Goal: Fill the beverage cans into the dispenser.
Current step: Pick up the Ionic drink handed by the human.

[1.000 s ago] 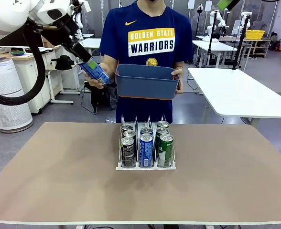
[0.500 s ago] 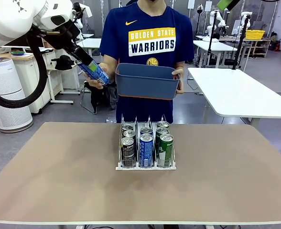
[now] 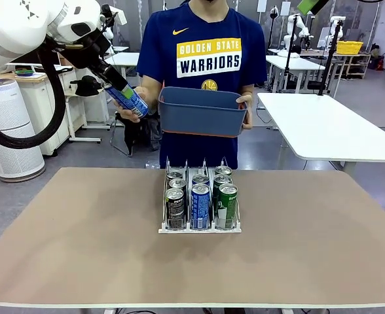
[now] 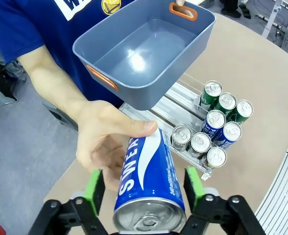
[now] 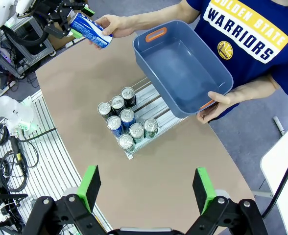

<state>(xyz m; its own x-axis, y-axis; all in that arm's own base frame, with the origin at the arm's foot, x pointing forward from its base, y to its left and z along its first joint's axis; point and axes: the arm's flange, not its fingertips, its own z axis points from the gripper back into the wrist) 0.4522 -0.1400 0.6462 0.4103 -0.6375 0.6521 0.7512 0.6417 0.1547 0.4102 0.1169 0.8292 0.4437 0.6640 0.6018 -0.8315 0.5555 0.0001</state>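
A person's hand [image 4: 102,142] holds out a blue beverage can [image 3: 131,100] above the table's far left edge. My left gripper [image 3: 122,91] reaches it from the upper left. In the left wrist view the can [image 4: 149,181] lies between the green pads [image 4: 94,188] with a narrow gap beside it, and the left gripper [image 4: 144,178] is open around it. The clear dispenser [image 3: 163,229] stands mid-table with several cans [image 3: 200,203] in its three lanes. My right gripper [image 5: 146,188] hangs open high above the table, to the right of the dispenser [image 5: 151,95].
The person's other hand holds a blue-grey tub [image 3: 202,114] at chest height behind the dispenser; the tub [image 4: 144,54] is empty inside. White tables and other equipment stand farther back in the room.
My left arm's wrist has shifted slightly to the right. The blue can and the person's hand have stayed in place.
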